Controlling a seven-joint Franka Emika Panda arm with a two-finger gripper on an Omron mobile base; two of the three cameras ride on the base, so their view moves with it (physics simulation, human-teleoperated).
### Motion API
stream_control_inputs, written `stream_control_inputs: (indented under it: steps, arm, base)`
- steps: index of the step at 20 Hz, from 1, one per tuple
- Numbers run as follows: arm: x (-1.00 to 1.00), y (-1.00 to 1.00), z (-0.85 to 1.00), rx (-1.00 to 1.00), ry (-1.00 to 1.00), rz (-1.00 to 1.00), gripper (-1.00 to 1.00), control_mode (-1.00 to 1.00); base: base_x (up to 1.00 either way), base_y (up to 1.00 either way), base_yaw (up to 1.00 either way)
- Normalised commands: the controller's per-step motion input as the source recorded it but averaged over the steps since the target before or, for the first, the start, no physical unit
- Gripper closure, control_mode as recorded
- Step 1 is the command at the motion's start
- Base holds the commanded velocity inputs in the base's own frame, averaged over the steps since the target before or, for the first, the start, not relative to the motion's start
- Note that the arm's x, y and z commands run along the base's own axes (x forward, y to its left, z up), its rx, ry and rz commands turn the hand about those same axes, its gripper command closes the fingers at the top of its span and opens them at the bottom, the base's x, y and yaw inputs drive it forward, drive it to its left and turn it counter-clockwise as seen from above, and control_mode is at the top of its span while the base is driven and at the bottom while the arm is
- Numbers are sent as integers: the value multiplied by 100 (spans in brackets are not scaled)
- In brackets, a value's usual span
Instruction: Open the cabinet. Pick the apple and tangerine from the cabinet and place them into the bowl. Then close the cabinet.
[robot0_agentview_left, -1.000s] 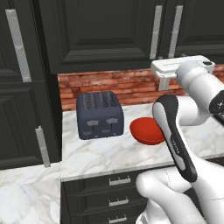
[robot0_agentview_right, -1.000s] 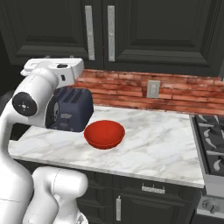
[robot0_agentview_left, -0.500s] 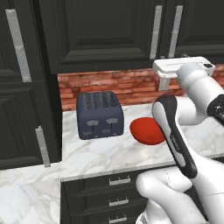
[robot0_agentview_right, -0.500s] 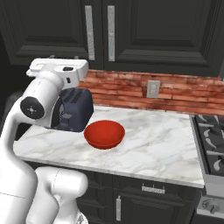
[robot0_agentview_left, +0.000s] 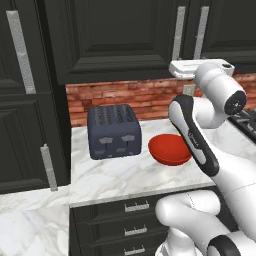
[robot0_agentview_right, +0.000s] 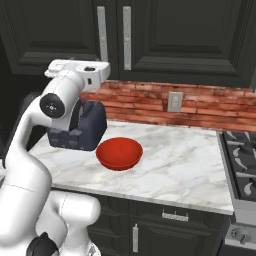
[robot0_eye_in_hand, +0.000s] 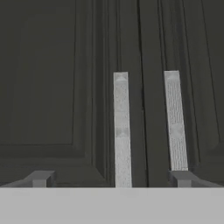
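The cabinet (robot0_agentview_left: 125, 40) hangs shut above the counter (robot0_agentview_left: 115, 175), its two black doors meeting at a seam flanked by two silver handles (robot0_eye_in_hand: 121, 131). The gripper (robot0_eye_in_hand: 111, 178) faces those doors from just in front, raised to about the level of their lower edge; in the hand view its two fingertips (robot0_eye_in_hand: 41, 178) stand wide apart (as wide as they go here), with nothing between them but the door panel and the lower ends of both handles. The left handle runs down roughly midway between the tips, while the right handle (robot0_eye_in_hand: 176, 122) ends just above the right tip. The tips do not visibly touch either bar. From the base views the hand (robot0_agentview_right: 80, 70) sits level, pointing at the doors below the handles (robot0_agentview_right: 102, 32). The bowl (robot0_agentview_right: 119, 153) rests on the marble counter, red and with nothing in it, just beside the toaster (robot0_agentview_left: 114, 131), which stands against the brick backsplash (robot0_agentview_right: 200, 107). A stove (robot0_agentview_right: 242, 170) borders the counter on the right, and drawers (robot0_agentview_left: 130, 225) run below its front edge. The apple and tangerine cannot be seen with the doors closed.
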Motion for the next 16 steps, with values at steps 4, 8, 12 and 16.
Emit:
stream_control_inputs:
  steps: [4, 8, 12, 16]
  arm:
    - [80, 0, 0, 0, 10, -1, -100, -100]
    - [82, 0, 0, 0, 7, 0, -100, -100]
    - [99, -1, 0, 0, 10, 0, -100, -100]
    - [100, -20, 0, 3, 9, -2, -100, -100]
  base:
    - [0, 0, 0]
    - [0, 0, 0]
    - [0, 0, 0]
    - [0, 0, 0]
